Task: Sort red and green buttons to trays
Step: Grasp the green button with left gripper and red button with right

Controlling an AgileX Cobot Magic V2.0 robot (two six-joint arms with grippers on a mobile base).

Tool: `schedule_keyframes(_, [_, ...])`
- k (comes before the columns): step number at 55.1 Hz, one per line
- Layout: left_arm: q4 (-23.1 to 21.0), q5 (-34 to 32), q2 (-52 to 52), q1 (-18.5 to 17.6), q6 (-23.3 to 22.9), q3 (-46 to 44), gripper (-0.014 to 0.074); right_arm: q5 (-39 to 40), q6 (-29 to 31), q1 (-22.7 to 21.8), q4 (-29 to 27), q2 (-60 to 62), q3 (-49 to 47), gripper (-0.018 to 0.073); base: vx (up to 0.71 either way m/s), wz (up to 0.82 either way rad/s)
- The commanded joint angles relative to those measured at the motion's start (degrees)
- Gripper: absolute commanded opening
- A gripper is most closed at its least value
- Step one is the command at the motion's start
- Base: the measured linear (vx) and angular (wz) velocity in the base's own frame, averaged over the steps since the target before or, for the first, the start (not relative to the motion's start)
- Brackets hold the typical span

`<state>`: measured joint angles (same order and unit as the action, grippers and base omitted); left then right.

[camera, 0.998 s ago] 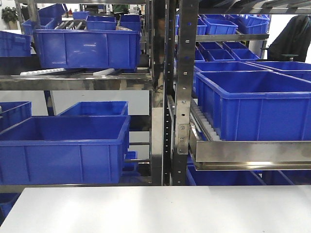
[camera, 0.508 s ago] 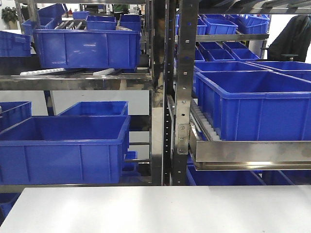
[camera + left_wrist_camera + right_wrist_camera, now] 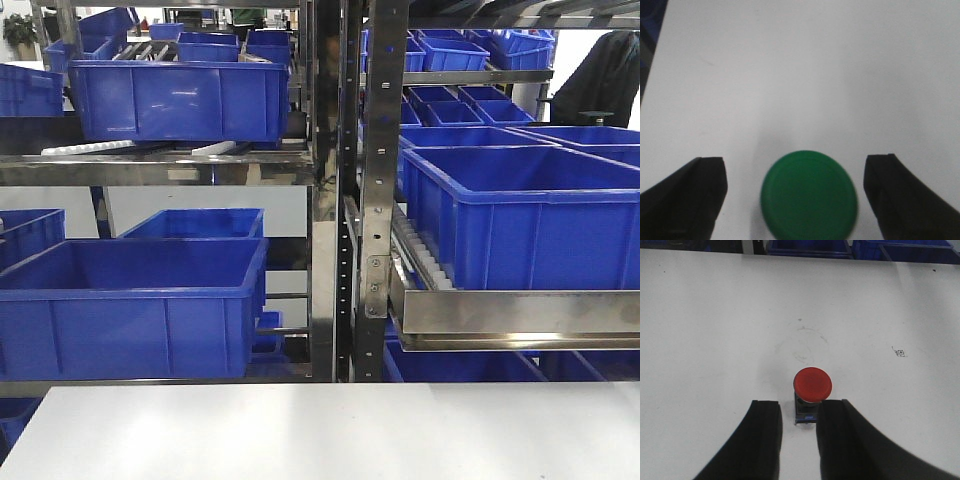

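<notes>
Left wrist view: green button [image 3: 809,195] stood cap-up on the desk [image 3: 800,75], centred between the left fingers [image 3: 690,197], slightly ahead of the tips. Fingers were spread wide, bare desk on both sides, nothing held. Round cap, so no preferred grip axis; judged that a straight drop and close would do.

Right wrist: red button [image 3: 812,384] was upright, its dark body in the narrow gap between the right fingers [image 3: 764,440]. A sliver of desk showed on the picture-left side and the other side looked close to touching. Couldn't tell if it was clamped. Each arm had its own button. No trays on the desk in any view.
</notes>
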<state>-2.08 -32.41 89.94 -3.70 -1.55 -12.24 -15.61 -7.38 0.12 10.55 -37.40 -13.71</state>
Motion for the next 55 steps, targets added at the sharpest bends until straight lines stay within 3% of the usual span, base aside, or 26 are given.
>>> schedule_keyframes(1, [-2.24, -8.16, 1.70, 0.17, 1.55, -1.14, 0.0658, 4.45, 0.12, -0.29, 0.48, -0.37, -1.92, 0.0289, 0.00, 0.00])
schedule_keyframes(13, [5.62, -10.96, 5.47, 0.04, 0.87, -1.14, 0.0609, 4.45, 0.12, -0.29, 0.48, -0.37, -1.92, 0.0289, 0.00, 0.00])
schedule_keyframes(28, [0.67, -12.41, 8.58, 0.04, 0.61, -1.14, 0.0510, 4.40, 0.12, -0.29, 0.48, -0.38, -1.92, 0.0289, 0.00, 0.00])
schedule_keyframes(36, [-1.38, -13.63, 9.39, 0.04, 0.60, -1.14, 0.0393, 2.57, -0.80, -0.29, 1.02, -0.38, -1.92, 0.0307, 0.00, 0.00])
schedule_keyframes(44, [-1.33, -13.63, 9.39, 0.04, 0.60, -1.14, 0.0240, 1.51, -1.29, -0.29, 8.29, -0.38, -2.83, 0.0402, 0.00, 0.00])
schedule_keyframes(48, [-1.33, -13.63, 9.39, 0.04, 0.60, -1.14, 0.0147, -0.43, -4.97, -0.29, 9.82, -0.48, -4.69, 0.0467, 0.00, 0.00])
schedule_keyframes(55, [-1.33, -13.63, 9.39, 0.04, 0.60, -1.14, 0.0012, -7.20, -16.64, -0.29, 13.09, -3.94, -8.05, 0.0575, 0.00, 0.00])
